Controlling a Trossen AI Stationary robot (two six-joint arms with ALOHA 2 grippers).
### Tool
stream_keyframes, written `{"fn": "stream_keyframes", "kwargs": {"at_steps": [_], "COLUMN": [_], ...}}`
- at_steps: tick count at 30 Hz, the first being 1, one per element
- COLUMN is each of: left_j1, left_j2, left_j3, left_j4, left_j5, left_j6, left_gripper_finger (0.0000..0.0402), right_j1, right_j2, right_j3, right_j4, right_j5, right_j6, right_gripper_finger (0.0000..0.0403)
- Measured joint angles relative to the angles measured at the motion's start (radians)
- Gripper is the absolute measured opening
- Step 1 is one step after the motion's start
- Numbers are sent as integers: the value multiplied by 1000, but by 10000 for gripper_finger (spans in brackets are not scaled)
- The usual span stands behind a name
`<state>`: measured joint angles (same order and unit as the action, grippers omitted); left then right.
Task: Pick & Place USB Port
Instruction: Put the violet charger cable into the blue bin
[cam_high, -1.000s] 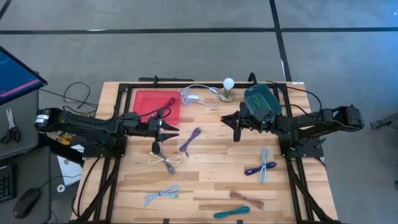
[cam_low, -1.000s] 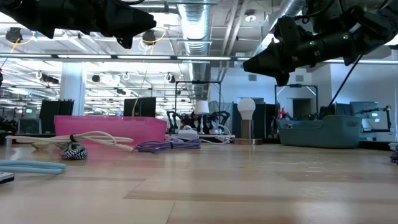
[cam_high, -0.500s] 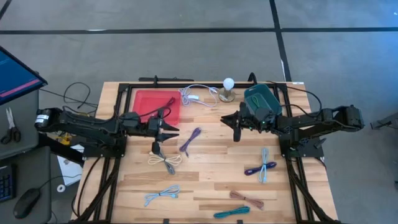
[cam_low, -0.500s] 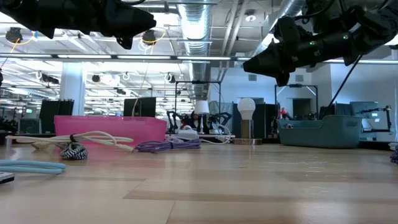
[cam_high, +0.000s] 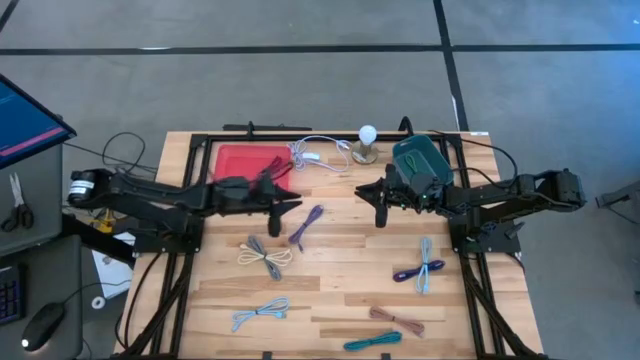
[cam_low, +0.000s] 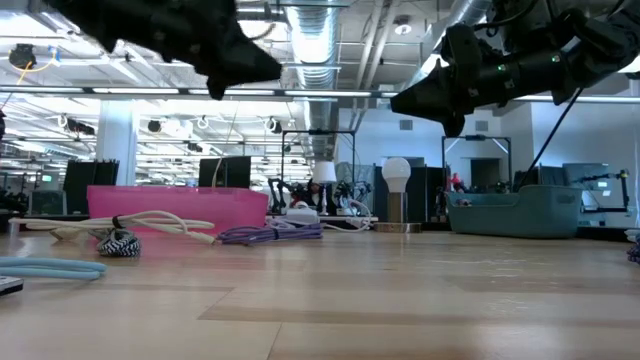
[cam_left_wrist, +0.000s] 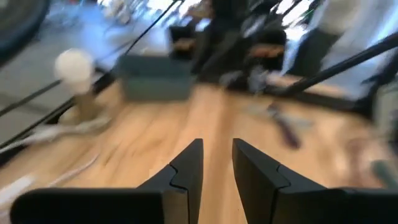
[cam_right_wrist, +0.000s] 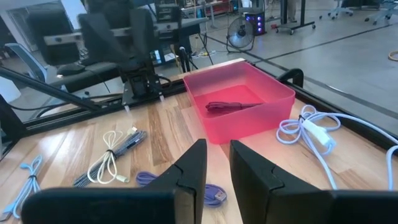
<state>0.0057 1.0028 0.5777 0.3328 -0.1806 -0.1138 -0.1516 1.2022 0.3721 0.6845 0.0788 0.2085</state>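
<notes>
Coiled purple cable (cam_high: 305, 225) on pale wooden table (cam_high: 340, 290).

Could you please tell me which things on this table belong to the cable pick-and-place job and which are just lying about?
Job: bundled USB cables such as the purple cable and cream cable; red bin, one cable already inside; teal bin; left claw; right claw.

Lying about: bulb lamp; white cord.

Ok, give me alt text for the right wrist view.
Over a wooden table, the right gripper frames a pink bin holding one dark cable, its fingers slightly apart and empty. A white cable, a cream cable and a purple cable lie around the bin.
</notes>
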Motion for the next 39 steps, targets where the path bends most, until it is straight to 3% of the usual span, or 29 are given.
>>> {"fn": "stream_keyframes", "kwargs": {"at_steps": [4, 8, 13, 24, 39], "left_j1": [2, 8, 7, 8, 21], "left_j2": [77, 129, 170, 331, 469], "left_j3": [124, 179, 181, 181, 181], "left_j4": [-238, -349, -359, -354, -314], "left_j5": [-142, -138, -76, -68, -4], "left_j6": [-61, -131, -185, -295, -378], "left_gripper_finger": [86, 86, 104, 185, 180], "right_j1": [-1, -1, -1, -23, -22], "right_j2": [0, 0, 0, 0, 0], "right_j3": [0, 0, 0, 0, 0], "right_j4": [-25, -53, -58, -62, -64], "right_j5": [0, 0, 5, 8, 8], "right_j6": [2, 2, 0, 2, 2], "right_gripper_finger": [63, 63, 63, 63, 63]}}
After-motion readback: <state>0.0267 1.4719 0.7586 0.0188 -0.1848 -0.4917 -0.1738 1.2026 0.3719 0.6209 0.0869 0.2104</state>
